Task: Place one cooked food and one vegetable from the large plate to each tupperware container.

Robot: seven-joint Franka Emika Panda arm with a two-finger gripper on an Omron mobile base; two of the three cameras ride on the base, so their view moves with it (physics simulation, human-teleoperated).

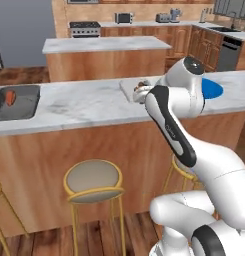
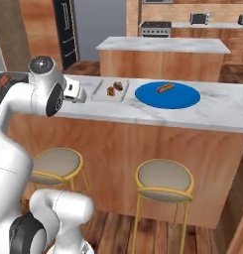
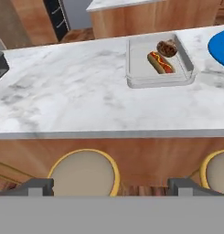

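Blue plate: in the left base view the large plate (image 1: pixel 214 90) peeks out from behind the white arm, on the marble surface (image 1: pixel 84 102).
Dark tray: a darker grey tupperware container (image 1: pixel 16 102) sits far left on the surface, with the red-orange carrot piece (image 1: pixel 10 96) inside.
Right base view: one hot dog (image 2: pixel 165 88) lies on the large plate (image 2: pixel 167 95). Just beside the plate is the pale tupperware container (image 2: pixel 109 91).
Stools: three round stools (image 2: pixel 162 179) stand under the surface.
Hand view: the pale tupperware container (image 3: pixel 160 62) holds a second hot dog (image 3: pixel 161 62), touching the brown lumpy vegetable (image 3: pixel 167 47).
End effector: the end effector (image 3: pixel 111 186) has its two fingertips (image 3: pixel 40 186) spread far apart, holding nothing.
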